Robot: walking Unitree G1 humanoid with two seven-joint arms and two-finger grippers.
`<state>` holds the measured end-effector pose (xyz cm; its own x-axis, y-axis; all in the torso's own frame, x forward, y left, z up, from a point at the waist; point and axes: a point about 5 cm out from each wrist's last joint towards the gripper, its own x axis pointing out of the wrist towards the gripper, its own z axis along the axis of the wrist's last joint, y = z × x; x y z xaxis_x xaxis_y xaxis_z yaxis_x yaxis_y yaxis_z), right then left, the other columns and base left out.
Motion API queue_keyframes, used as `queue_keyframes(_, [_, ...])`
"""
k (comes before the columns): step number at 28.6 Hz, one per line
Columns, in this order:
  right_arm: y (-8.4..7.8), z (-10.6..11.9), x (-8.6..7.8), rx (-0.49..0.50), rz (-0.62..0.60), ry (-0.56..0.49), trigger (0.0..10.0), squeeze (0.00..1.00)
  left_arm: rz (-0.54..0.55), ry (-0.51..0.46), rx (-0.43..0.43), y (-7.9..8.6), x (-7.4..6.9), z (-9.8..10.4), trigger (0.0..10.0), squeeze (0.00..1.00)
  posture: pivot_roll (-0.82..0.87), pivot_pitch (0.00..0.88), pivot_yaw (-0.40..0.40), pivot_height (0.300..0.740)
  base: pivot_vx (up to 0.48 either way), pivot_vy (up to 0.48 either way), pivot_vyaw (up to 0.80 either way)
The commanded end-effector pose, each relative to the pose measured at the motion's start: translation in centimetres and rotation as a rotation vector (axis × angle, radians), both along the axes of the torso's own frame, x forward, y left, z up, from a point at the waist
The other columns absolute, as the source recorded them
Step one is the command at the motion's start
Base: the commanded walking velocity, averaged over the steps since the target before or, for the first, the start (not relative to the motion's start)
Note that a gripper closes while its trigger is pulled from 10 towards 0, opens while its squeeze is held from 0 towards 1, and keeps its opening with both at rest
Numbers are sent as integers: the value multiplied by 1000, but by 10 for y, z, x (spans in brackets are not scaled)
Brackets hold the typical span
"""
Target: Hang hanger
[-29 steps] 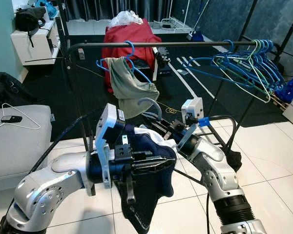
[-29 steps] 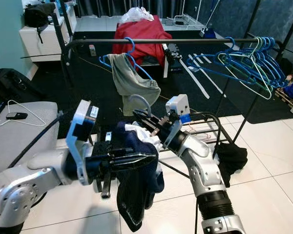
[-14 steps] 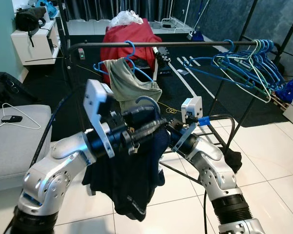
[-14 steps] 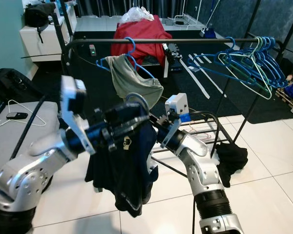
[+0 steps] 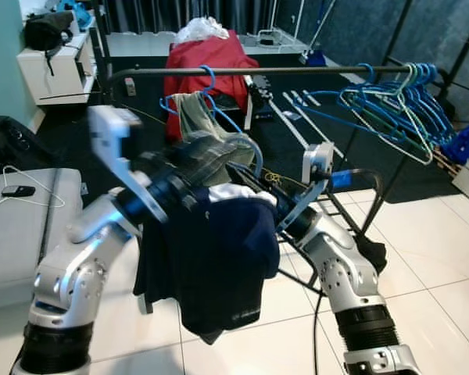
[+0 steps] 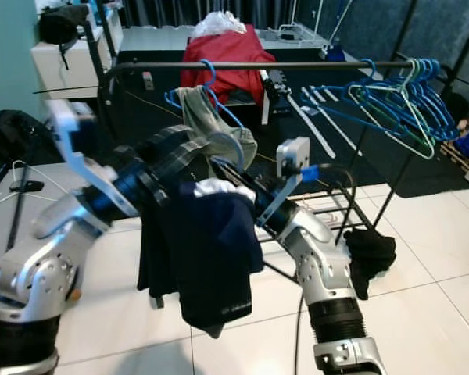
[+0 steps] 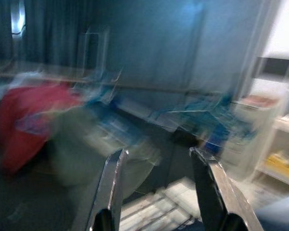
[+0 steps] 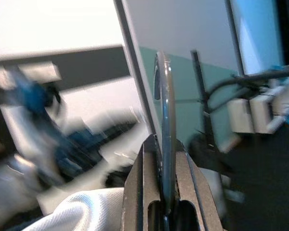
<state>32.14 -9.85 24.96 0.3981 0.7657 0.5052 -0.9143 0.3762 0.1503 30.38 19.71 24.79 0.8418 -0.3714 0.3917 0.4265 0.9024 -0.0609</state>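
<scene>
A dark navy garment (image 5: pixel 219 258) with a white collar hangs on a hanger whose grey-blue hook (image 5: pixel 248 148) rises above it. My right gripper (image 8: pixel 163 140) is shut on the hanger's wire just under the hook, in front of the black rail (image 5: pixel 297 70) and lower than it. In the eye views its fingers show above the white collar. My left gripper (image 7: pixel 159 154) is open with nothing between its fingers; blurred, it is raised beside the garment's top. A blue hanger with a grey-green garment (image 5: pixel 207 125) hangs on the rail.
Several blue hangers (image 5: pixel 399 101) crowd the rail's right end. The rack's lower frame (image 5: pixel 359 187) stands behind my right arm, with dark cloth (image 5: pixel 373 254) on the tiles. A grey seat (image 5: pixel 23 226) is at left, a red-covered heap (image 5: pixel 207 58) beyond the rail.
My left gripper, earlier clamped in the dark garment, has let go and swung up and back. The garment now hangs straight from the hanger. My right gripper has lifted slightly.
</scene>
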Motion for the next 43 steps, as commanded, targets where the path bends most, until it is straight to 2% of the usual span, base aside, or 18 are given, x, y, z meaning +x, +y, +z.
queue_keyframes(1, [2, 8, -8, 32, 123, 7, 0, 0, -79, 41, 40, 1, -6, -11, 10000, 0, -91, 99, -37, 740, 0, 0, 0])
queue_keyframes(6, [1, 8, -10, 31, 159, 21, 0, 0, -116, 67, 61, 1, -10, -17, 10000, 0, -91, 99, -37, 740, 0, 0, 0])
queue_keyframes(7, [-9, -1, -15, -55, 224, 47, 0, 0, -226, 106, 221, 9, -28, -30, 10000, 0, -89, 105, -40, 740, 0, 0, 0])
queue_keyframes(8, [-9, -1, -15, -55, 224, 47, 0, 0, -226, 106, 221, 9, -28, -30, 10000, 0, -89, 105, -40, 740, 0, 0, 0])
queue_keyframes(10, [-18, -9, -18, -128, 256, 72, 0, 0, -267, 115, 336, 20, -38, -32, 10000, 0, -89, 106, -41, 740, 0, 0, 0])
queue_keyframes(14, [-22, -12, -19, -151, 261, 79, 0, 0, -265, 106, 363, 24, -41, -29, 10000, 0, -88, 105, -41, 740, 0, 0, 0])
queue_keyframes(16, [-28, -19, -23, -234, 288, 97, 0, 0, -240, 30, 389, 31, -41, -16, 10000, 0, -86, 105, -42, 740, 0, 0, 0])
queue_keyframes(17, [-28, -19, -23, -234, 288, 97, 0, 0, -240, 30, 389, 31, -41, -16, 10000, 0, -86, 105, -42, 740, 0, 0, 0])
queue_keyframes(18, [-32, -27, -24, -332, 269, 88, 0, 0, -252, -20, 389, 33, -43, -4, 10000, 0, -86, 105, -42, 740, 0, 0, 0])
queue_keyframes(21, [-35, -31, -25, -401, 259, 84, 0, 0, -267, -52, 389, 34, -44, 4, 10000, 0, -86, 105, -42, 740, 0, 0, 0])
queue_keyframes(23, [-40, -38, -21, -526, 189, 20, 0, 0, -290, -90, 406, 33, -46, 14, 10000, 0, -84, 99, -39, 740, 0, 0, 0])
queue_keyframes(25, [-40, -38, -21, -526, 189, 20, 0, 0, -290, -90, 406, 33, -46, 14, 10000, 0, -84, 99, -39, 740, 0, 0, 0])
queue_keyframes(26, [-41, -37, -19, -571, 153, -36, 0, 0, -308, -84, 431, 31, -45, 11, 10000, 0, -85, 97, -37, 740, 0, 0, 0])
queue_keyframes(29, [-41, -36, -18, -589, 122, -90, 0, 0, -354, -56, 417, 26, -46, 4, 10000, 0, -88, 94, -35, 740, 0, 0, 0])
queue_keyframes(32, [-35, -28, -21, -541, 99, -149, 0, 0, -539, 78, 307, 9, -52, -24, 10000, 0, -91, 91, -33, 740, 0, 0, 0])
queue_keyframes(39, [-29, -24, -26, -477, 149, -129, 0, 0, -518, 59, 199, 5, -44, -27, 10000, 0, -88, 88, -35, 740, 0, 0, 0])
queue_keyframes(40, [-27, -23, -29, -452, 188, -113, 0, 0, -505, 24, 144, 6, -39, -26, 10000, 992, -89, 86, -35, 740, 0, 0, 0])
queue_keyframes(43, [-23, -23, -36, -408, 289, -52, 0, 0, -487, -36, 44, 7, -31, -20, 10000, 1000, -87, 87, -36, 740, 0, 0, 0])
